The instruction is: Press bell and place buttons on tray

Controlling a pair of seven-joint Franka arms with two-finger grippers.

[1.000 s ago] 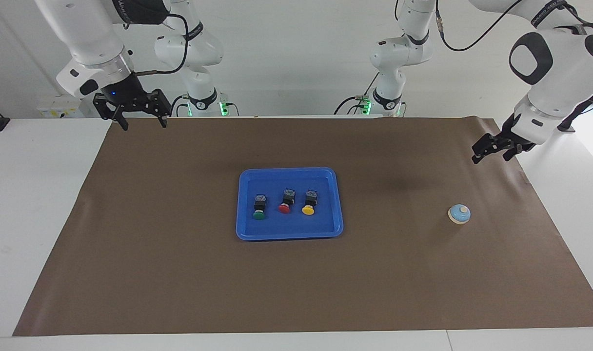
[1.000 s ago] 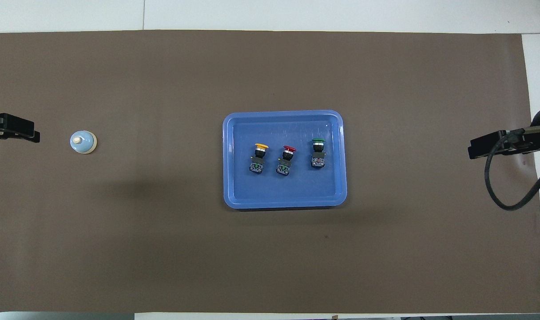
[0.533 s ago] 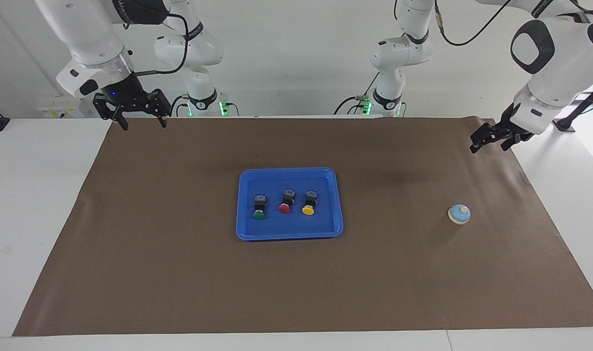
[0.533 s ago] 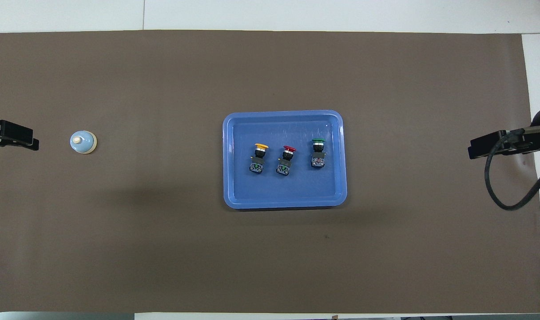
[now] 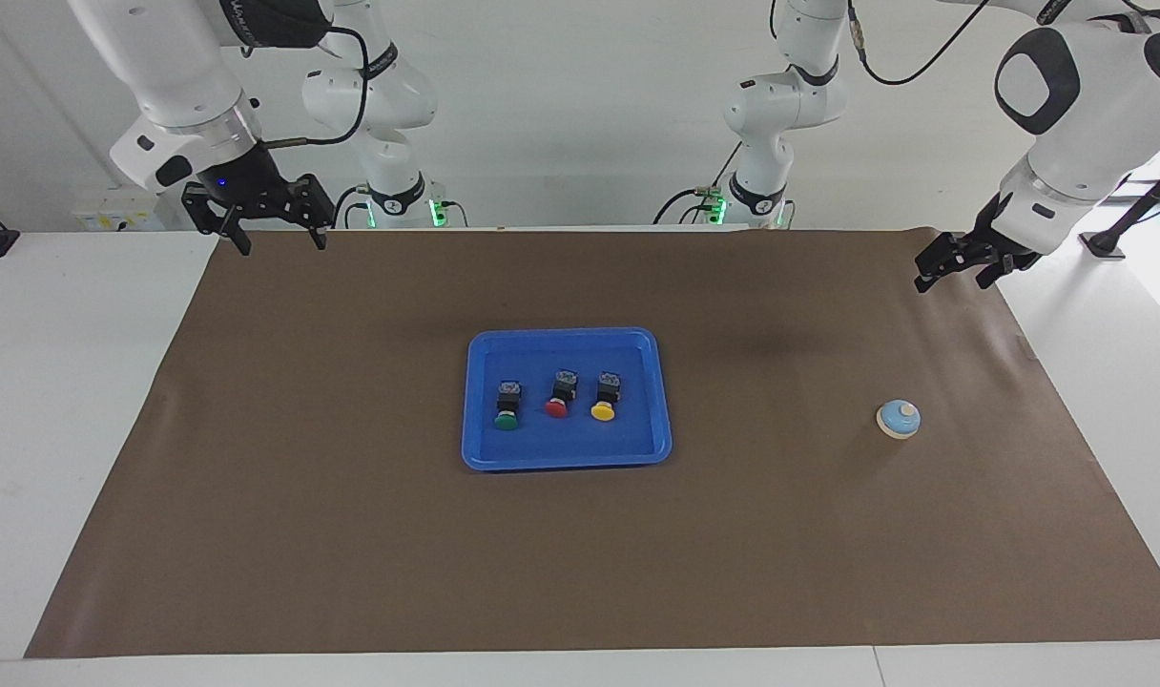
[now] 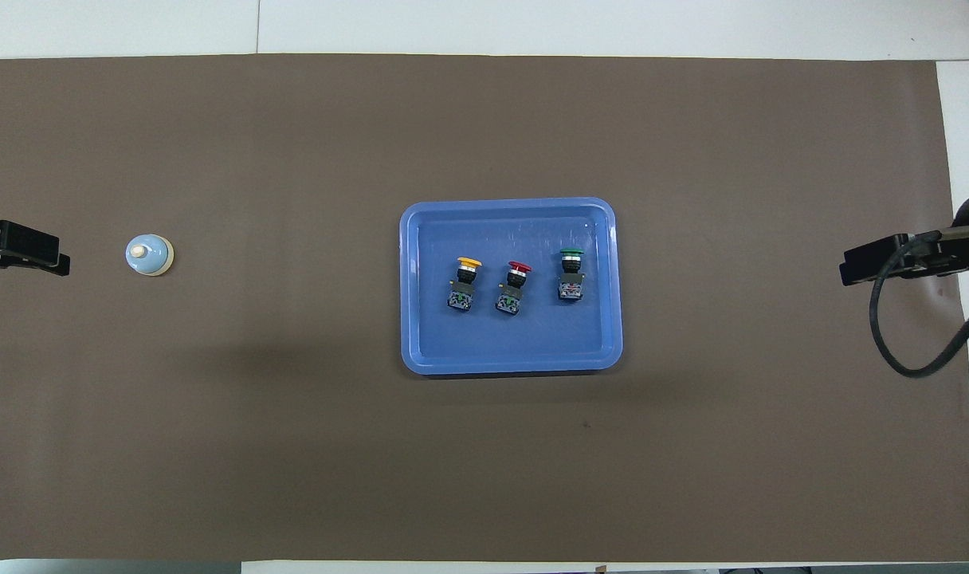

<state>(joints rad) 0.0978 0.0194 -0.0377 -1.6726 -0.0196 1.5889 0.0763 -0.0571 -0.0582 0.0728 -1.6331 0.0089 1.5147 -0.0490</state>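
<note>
The blue tray (image 5: 475, 401) lies mid-table on the brown mat; it also shows in the overhead view (image 6: 421, 343). In it stand the green button (image 5: 507, 419), the red button (image 5: 557, 407) and the yellow button (image 5: 602, 410) in a row, caps pointing away from the robots. The bell (image 5: 899, 418) sits on the mat toward the left arm's end, also in the overhead view (image 6: 149, 254). My left gripper (image 5: 926, 280) hangs in the air over the mat's edge, apart from the bell. My right gripper (image 5: 282, 244) is open and empty, raised over the mat's edge at the right arm's end.
The brown mat (image 5: 351, 534) covers most of the white table (image 5: 65, 382). The arm bases (image 5: 394, 196) stand at the robots' edge. A black cable (image 6: 891, 335) loops from the right gripper.
My left gripper has risen and drawn back toward the robots' edge, away from the bell. The right arm, the tray, the buttons and the bell have not moved.
</note>
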